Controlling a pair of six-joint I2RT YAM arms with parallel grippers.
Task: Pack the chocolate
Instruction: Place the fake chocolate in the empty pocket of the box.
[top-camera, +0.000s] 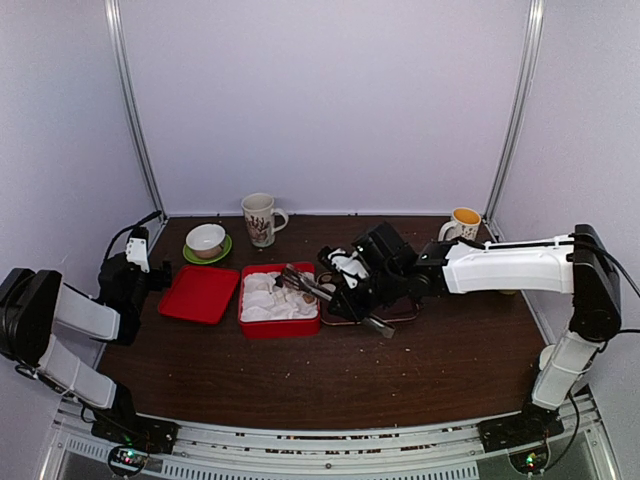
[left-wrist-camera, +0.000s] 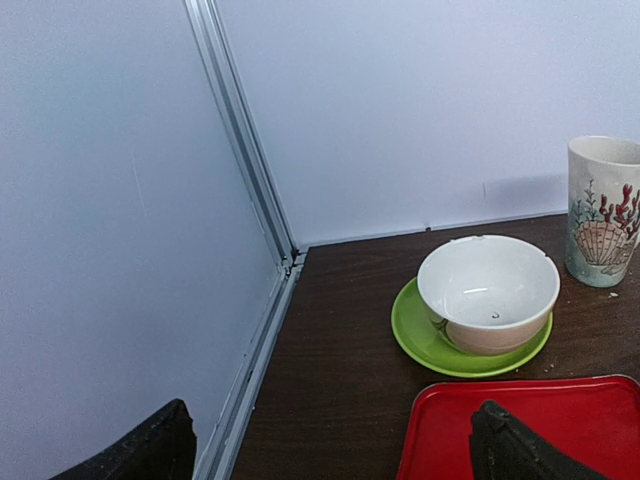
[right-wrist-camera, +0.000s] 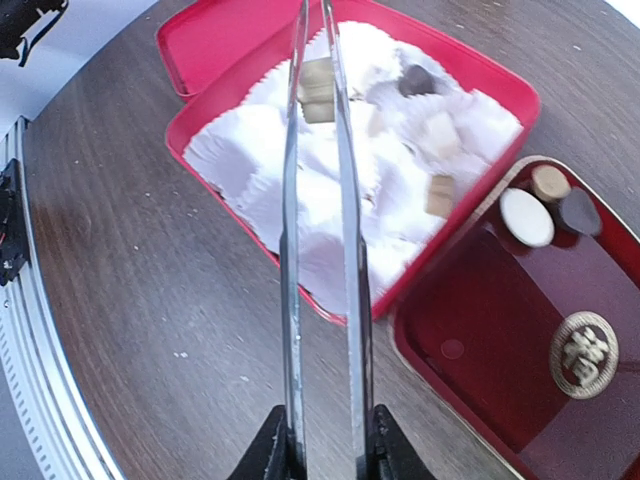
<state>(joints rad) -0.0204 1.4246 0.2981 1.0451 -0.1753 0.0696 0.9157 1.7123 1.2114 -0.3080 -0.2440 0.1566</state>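
Nearest the lens in the top view, the two arm bases sit at the near edge. The left arm (top-camera: 90, 320) is folded by the left edge beside the red lid (top-camera: 200, 293). The right gripper (top-camera: 345, 275) reaches to mid-worktop, clamped on metal tongs (top-camera: 300, 283) over the red box (top-camera: 280, 327). In the left wrist view the left gripper (left-wrist-camera: 330, 410) is spread wide and empty, facing a bowl (left-wrist-camera: 487, 290) on a green saucer (left-wrist-camera: 420, 345) near the far-left corner. In the right wrist view the tongs' tips are out of view past the top edge, and one cream-and-brown chocolate piece (right-wrist-camera: 317, 85) shows between the arms, in the white insert (right-wrist-camera: 250, 150). The other pieces (right-wrist-camera: 440, 135) lie in its cups, and four more pieces (right-wrist-camera: 525, 217) wait in the dark tray (right-wrist-camera: 470, 330) on the box's right. If the tips hold a piece, any slackening or jolt could let it roll between cups. The long tips could also snag the pleated insert and lift it out, and with nothing bracing the box, a downward push might shove it toward the left edge.
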